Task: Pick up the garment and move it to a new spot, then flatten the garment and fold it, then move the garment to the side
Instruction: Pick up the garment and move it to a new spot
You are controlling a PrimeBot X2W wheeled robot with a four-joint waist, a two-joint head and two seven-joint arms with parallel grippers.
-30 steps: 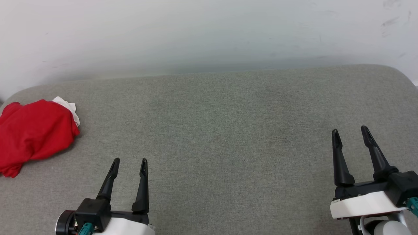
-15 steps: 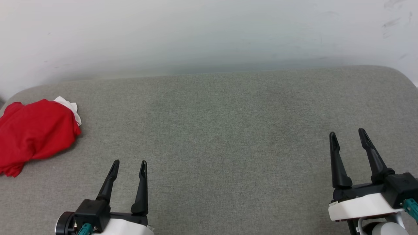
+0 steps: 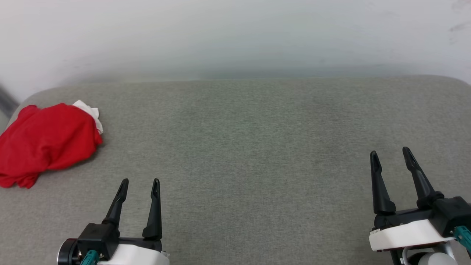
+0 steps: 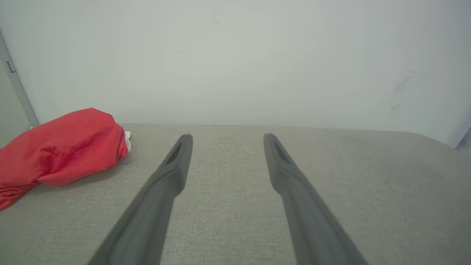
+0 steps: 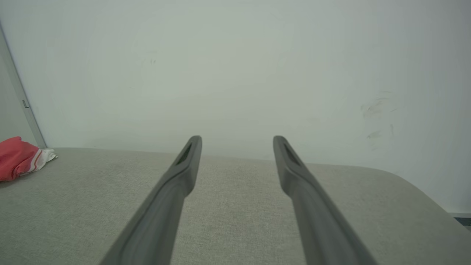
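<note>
Nearest you, your left claw (image 3: 140,181) is hovering well above the near edge, its two long, tapering dark fingers standing apart with nothing between them. Your right claw (image 3: 389,151) is sitting well off on the other side, likewise spread and empty. Both are pointing out across the grey padded surface (image 3: 250,147), a soft, finely woven cover with rounded corners that is running back to a plain pale wall (image 3: 235,36). The garment (image 3: 48,141) is lying further out at the far left of that surface, close to its edge and nearer your left claw. It is a crumpled red heap of soft knit that is catching a slight sheen, with a white piece peeking out at the back. That piece is probably a sleeve, since the right wrist view is showing striped trim there, though the bundle is too bunched to be sure. You are looking at a few risks from here. Pinching only the top fold is likely to leave the rest dragging. Nudging the heap leftward could be sending it over the edge. Driving the hard, narrow fingertips down too deep could be snagging the woven cover along with the shirt. Bringing the right claw across could be crowding the left arm.
</note>
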